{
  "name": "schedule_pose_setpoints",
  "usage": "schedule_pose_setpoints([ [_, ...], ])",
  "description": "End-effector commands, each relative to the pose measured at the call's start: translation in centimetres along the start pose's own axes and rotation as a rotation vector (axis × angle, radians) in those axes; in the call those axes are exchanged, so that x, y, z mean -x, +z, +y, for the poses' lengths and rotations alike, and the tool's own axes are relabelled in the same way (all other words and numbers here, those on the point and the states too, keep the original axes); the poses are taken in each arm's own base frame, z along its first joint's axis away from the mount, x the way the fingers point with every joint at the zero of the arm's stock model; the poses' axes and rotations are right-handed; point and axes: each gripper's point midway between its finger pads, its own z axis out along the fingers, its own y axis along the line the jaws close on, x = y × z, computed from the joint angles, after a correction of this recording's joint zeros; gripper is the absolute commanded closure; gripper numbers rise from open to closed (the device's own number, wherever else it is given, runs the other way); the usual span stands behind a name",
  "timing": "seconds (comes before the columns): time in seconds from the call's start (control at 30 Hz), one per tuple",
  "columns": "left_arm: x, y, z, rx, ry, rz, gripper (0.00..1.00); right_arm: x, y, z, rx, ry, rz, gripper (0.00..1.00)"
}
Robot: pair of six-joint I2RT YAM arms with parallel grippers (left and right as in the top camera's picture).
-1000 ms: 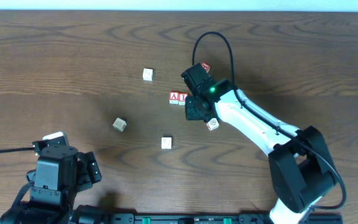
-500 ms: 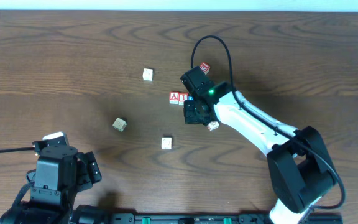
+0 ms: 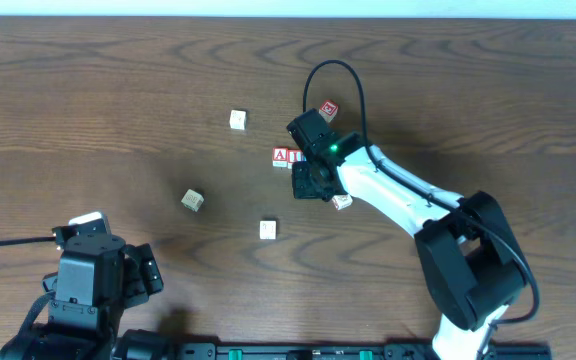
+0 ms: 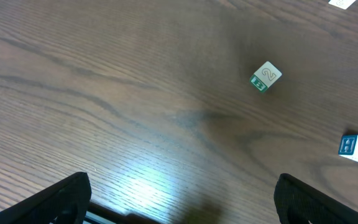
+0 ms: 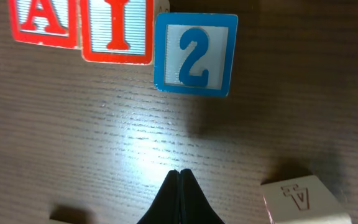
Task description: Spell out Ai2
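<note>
While the pinched-together right gripper (image 5: 180, 182) hovers by A cube (image 5: 42, 18), I cube (image 5: 118, 31) and 2 cube (image 5: 196, 55), mostly bare tabletop (image 3: 88, 100) spreads toward its left edge; left gripper (image 4: 184, 193) gapes wide. Right arm (image 3: 388, 190) has edged slightly left.

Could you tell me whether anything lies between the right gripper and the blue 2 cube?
Nothing visible does: bare table separates the shut right gripper from the blue 2 cube; a pale cube sits aside.

Soft, even overhead light falls on the dark wood surface (image 3: 118, 80); shadows are short and faint. Both wrist views show a pale glare patch on the grain. The left claw (image 4: 182, 186) looks dark and blurred.
</note>
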Motion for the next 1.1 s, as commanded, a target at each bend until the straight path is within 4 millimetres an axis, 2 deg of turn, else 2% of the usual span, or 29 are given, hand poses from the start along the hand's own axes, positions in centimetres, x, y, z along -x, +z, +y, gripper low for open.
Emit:
schedule_pose_setpoints([
  [0.0, 0.1, -0.1, 0.1, -0.001, -0.009, -0.007, 0.05, -0.3, 1.1, -0.1, -0.008, 0.018, 0.015, 0.99],
  [0.4, 0.1, -0.1, 0.1, -0.001, -0.009, -0.007, 0.05, 1.2, 1.8, -1.6, -0.064, 0.036, -0.041, 0.99],
  [1.07, 0.1, -0.1, 0.1, -0.001, -0.009, -0.007, 0.05, 3.3, 1.7, -2.0, -0.060, 0.054, -0.116, 0.99],
])
